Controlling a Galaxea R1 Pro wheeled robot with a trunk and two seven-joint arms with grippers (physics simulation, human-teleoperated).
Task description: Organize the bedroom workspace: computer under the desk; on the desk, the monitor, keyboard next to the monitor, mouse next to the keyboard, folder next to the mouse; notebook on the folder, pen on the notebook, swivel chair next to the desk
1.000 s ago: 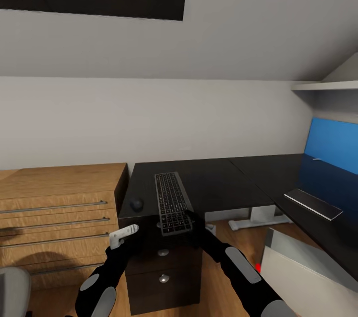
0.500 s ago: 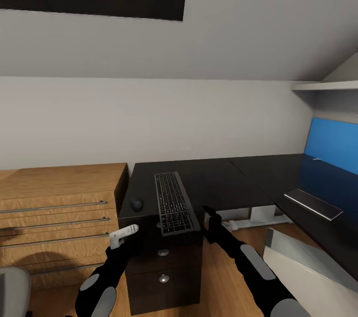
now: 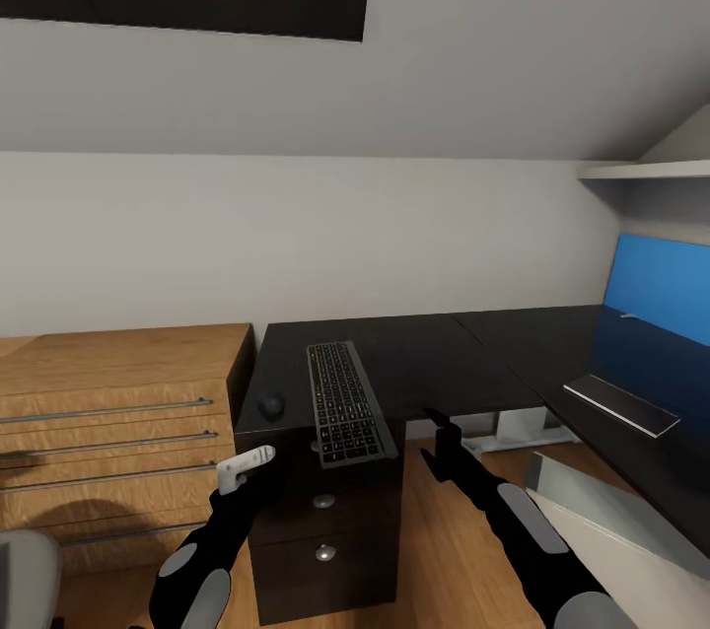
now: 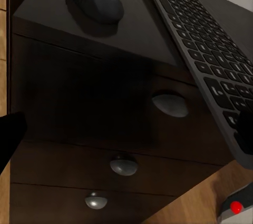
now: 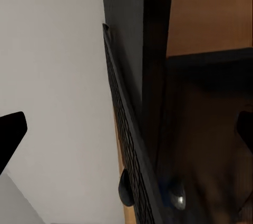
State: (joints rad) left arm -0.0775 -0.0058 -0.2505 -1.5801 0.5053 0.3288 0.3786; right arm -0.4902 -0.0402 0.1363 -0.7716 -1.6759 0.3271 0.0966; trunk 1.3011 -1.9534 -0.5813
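One keyboard (image 3: 344, 402), black, lies on the black worktop (image 3: 444, 353) over the drawer unit (image 3: 325, 521), its near end overhanging the front edge; mouse (image 3: 269, 404) just beside it on the left. Right gripper (image 3: 441, 439) open, empty, apart from the keyboard. Left gripper (image 3: 245, 468) open, empty, below the worktop edge. Computer (image 3: 602, 521) on the floor at right

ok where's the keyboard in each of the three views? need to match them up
Head view: keyboard lies lengthwise on the desk above the drawer unit, its near end overhanging the front edge.
Left wrist view: keyboard runs diagonally beside the mouse.
Right wrist view: keyboard seen edge-on as a thin dark strip.
Shared landmark: the round silver drawer knob.
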